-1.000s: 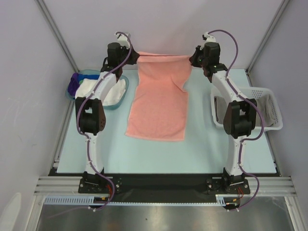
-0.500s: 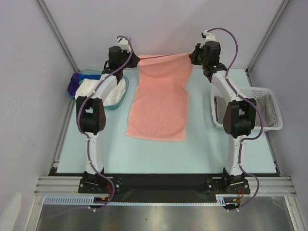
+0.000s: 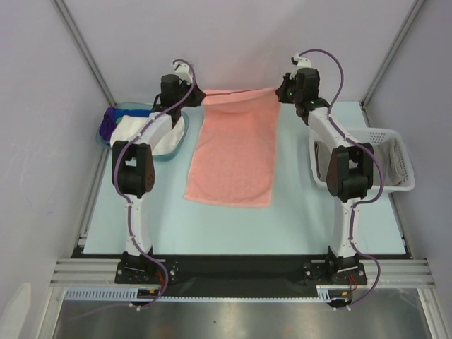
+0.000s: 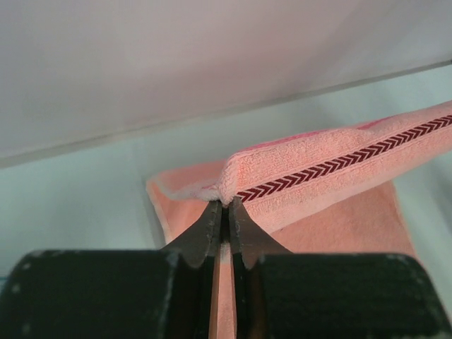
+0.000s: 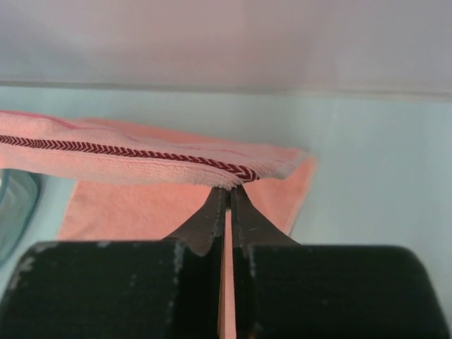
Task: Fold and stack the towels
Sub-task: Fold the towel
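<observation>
Both arms are stretched out near the frame's top, pulling the salmon pink terry towel (image 3: 236,152) taut along its far hem. My left fingers (image 4: 209,229) and right fingers (image 5: 212,220) pinch its upper corners, so it spreads flat at the centre of the pale blue table (image 3: 296,212), ready for folding.

Nubbly matt terry cloth of the salmon towel (image 3: 233,152) — smooth matt table (image 3: 296,219), white mesh-plastic basket (image 3: 387,133), translucent plastic tub (image 3: 169,155).

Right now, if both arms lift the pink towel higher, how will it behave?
Probably floppy: the pink towel drapes from the left pincer and right pincer down onto the table. Likely light: two small corner pinches hold its edge up. The fuzzy cloth seems unlikely to slip.
</observation>
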